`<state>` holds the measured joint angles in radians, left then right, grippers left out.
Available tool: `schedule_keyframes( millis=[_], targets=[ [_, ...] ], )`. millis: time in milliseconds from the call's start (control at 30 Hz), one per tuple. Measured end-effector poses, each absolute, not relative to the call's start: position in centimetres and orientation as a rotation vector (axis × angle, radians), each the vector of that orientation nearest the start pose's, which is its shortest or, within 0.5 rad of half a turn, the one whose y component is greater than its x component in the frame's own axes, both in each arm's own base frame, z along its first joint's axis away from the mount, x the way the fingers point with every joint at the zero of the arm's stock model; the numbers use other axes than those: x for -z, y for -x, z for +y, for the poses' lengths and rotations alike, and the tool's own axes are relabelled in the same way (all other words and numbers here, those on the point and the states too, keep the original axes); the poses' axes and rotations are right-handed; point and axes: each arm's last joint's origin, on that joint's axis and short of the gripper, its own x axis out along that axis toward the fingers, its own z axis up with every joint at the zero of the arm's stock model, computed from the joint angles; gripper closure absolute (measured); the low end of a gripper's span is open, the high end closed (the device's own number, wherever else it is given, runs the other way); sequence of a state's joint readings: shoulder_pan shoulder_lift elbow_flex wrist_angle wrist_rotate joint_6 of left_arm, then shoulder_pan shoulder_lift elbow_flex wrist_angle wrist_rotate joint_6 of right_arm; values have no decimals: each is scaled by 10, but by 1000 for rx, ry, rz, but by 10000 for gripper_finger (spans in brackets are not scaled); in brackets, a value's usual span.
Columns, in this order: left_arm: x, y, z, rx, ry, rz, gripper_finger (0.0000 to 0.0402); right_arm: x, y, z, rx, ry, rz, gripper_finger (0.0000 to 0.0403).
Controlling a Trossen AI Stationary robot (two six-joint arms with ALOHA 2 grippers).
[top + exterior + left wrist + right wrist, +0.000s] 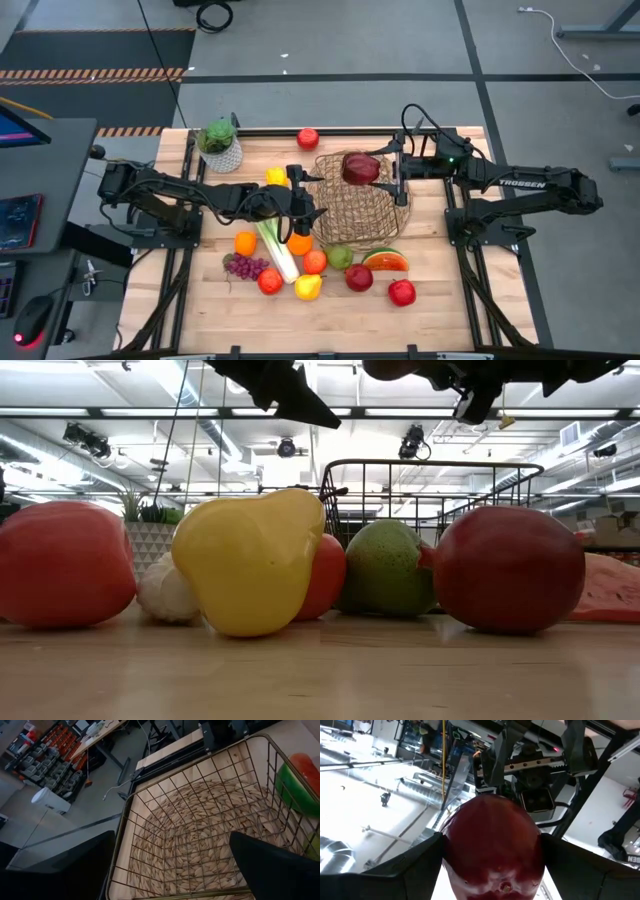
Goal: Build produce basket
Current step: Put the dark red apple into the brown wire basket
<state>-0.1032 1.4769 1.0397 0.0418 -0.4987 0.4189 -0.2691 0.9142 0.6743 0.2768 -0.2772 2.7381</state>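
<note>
The right gripper [372, 168] is holding a dark red apple [359, 168] between its fingers, jaws clamped on the fruit's sides, above the far part of the basket [385, 222]; it looks to be carrying the apple over for a drop into the basket. The right wrist view is showing the apple [492, 845] filling the gap between the two dark fingers.

The left gripper [308, 200] is hanging just beside the basket's left rim with its jaws standing wide apart and nothing between them. Its wrist camera is looking down through the basket at the woven mat under it, which is lying bare in that view, so the task appears to be at an early stage.

Most of the produce is waiting on the wooden table [180, 300] in a loose cluster at the near side of the basket: a leek [275, 248], oranges, purple grapes [245, 266], a pear [339, 257], a watermelon slice [385, 261] and more red apples. One red fruit [307, 137] is sitting alone at the far edge, near a potted plant [219, 144].

Beyond the table, grey floor with striped tape is stretching away, and the low view is showing ceiling lights in the room behind.
</note>
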Motion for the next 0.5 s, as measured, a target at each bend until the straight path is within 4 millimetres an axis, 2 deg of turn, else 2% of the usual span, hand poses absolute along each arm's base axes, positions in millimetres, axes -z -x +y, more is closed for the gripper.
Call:
schedule_keyframes(
  millis=[267,500],
  targets=[
    [-281,-328,-20,-309,-527,459,2,-316,-202,-47,62,3605,0,74],
    [-281,-328,-20,-310,-527,459,2,-316,-202,-47,66,3813,7,74]
  ],
)
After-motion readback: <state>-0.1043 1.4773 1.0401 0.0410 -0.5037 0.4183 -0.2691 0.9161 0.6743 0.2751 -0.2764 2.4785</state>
